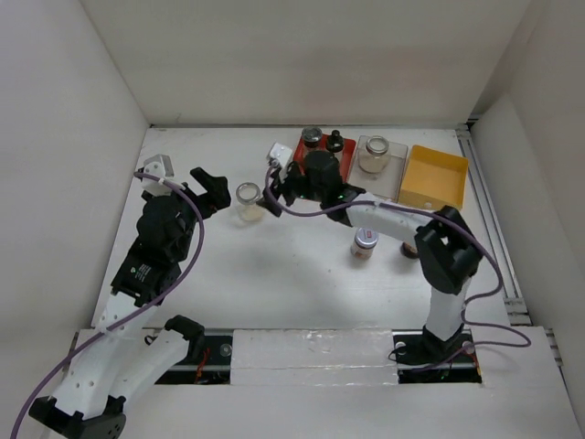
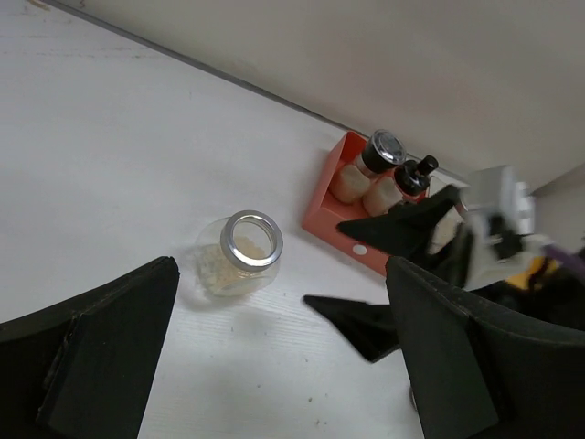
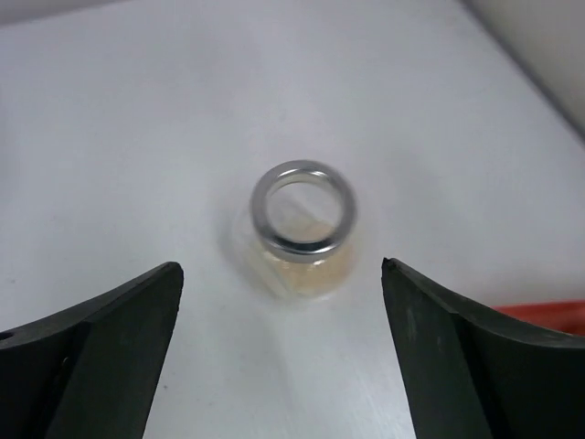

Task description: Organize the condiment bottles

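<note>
**Open jaws lined up on a squat glass jar**

The right gripper (image 3: 281,270) is held wide apart and empty. The squat glass jar (image 1: 248,201) is framed ahead of it on the table (image 1: 302,274), apparently for a sideways grasp. The left gripper (image 1: 215,187) is likewise spread, just beside the jar. Two shakers (image 2: 370,160) are stood in the red tray (image 2: 331,199). A bottle (image 1: 409,249), possibly red-capped, is largely hidden behind the right arm.

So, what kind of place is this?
Probably a robot test cell: a white table boxed in by plain walls, a left arm and right arm bolted at its near edge, a glass jar and yellow tray set out.
</note>
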Action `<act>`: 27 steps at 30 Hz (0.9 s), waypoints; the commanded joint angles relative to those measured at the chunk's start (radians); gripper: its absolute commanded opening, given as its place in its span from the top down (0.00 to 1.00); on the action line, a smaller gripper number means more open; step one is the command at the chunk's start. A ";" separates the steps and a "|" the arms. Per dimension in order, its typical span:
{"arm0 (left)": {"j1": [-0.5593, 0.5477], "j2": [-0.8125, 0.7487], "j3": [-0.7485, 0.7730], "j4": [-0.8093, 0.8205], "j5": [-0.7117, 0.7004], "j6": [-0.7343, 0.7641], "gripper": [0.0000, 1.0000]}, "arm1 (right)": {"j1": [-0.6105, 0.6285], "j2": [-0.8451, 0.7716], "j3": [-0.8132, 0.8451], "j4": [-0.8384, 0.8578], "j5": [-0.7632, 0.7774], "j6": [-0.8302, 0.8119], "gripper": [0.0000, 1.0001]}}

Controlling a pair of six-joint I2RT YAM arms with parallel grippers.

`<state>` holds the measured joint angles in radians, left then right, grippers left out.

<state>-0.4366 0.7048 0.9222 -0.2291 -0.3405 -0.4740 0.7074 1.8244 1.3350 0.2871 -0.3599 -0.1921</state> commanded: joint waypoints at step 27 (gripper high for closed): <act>0.004 -0.030 -0.020 0.030 0.037 0.003 0.07 | 0.055 0.507 0.532 -0.112 -0.073 -0.001 0.06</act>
<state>-0.4366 0.6846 0.9073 -0.2287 -0.3134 -0.4774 0.7544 2.3142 1.8187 0.1562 -0.4019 -0.2043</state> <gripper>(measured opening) 0.928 0.945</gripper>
